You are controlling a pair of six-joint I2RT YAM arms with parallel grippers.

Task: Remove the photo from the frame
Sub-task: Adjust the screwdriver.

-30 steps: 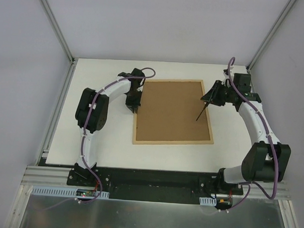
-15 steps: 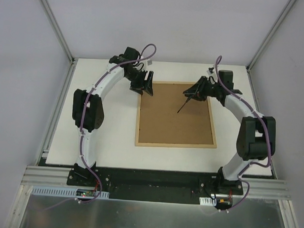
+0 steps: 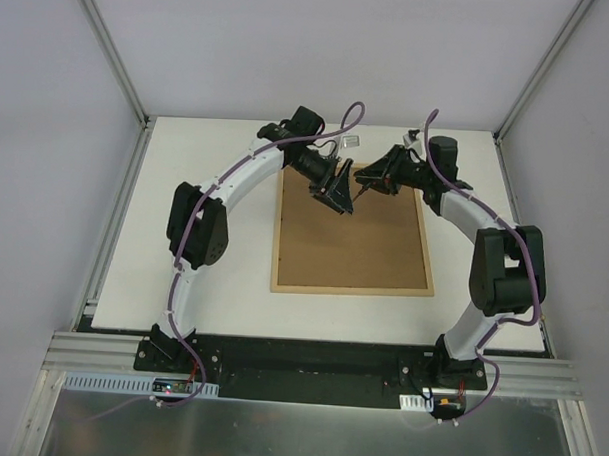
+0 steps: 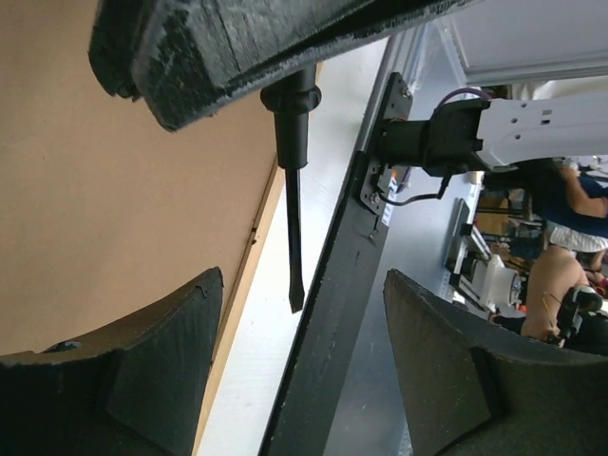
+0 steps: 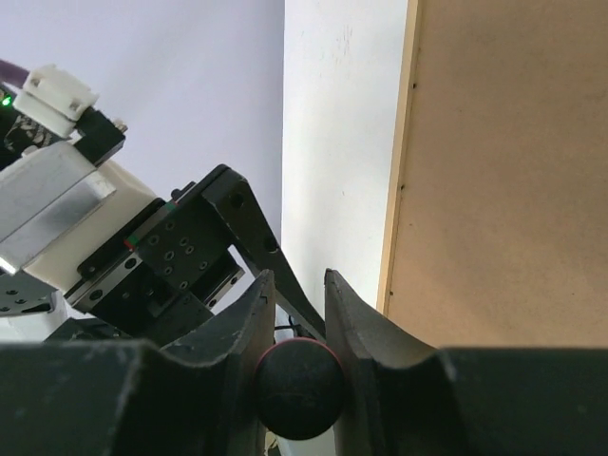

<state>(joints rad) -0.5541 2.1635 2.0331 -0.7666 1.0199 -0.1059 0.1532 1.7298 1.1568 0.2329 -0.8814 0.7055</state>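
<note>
On white table [image 3: 213,275] between grey walls [image 3: 321,48], frame [image 3: 349,250] lying back-up, left gripper [image 3: 338,196] jaws spread, right gripper [image 3: 378,178] pinching black screwdriver [image 4: 294,237]

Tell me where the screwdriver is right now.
The screwdriver is held by its handle in the right gripper. In the top view it sits above the far end of the frame, blade angled toward the open left gripper beside it.

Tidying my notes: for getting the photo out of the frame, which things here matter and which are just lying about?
Job: frame, lying back up; flat-blade screwdriver, held by the right end effector; left end effector, open. The photo is hidden.
Just there: white table; person in blue beyond the cell.
</note>
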